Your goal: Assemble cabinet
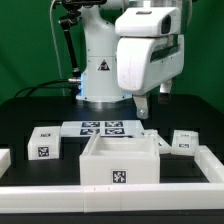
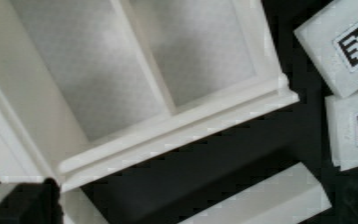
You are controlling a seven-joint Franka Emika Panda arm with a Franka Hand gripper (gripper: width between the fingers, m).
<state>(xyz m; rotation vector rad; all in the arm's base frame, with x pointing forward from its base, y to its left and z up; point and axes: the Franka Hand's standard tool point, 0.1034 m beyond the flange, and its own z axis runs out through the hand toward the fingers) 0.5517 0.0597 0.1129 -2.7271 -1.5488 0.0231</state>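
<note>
Gripper [image 1: 141, 112] hangs over cabinet [image 1: 120, 162] rear wall, empty; jaws spread wide. Cabinet sits front-centre, just before marker board [image 1: 100, 128]. Suggest: straddle one wall squarely, then descend vertically.

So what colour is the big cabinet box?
The cabinet box is white, with a black-and-white tag on its front; clearest in the exterior view.

White glossy arm [image 1: 97, 40], blocky white wrist housing [image 1: 150, 55], dark jaws, black cables [image 1: 66, 38] (triangular warning sticker [image 1: 101, 66] on base).
</note>
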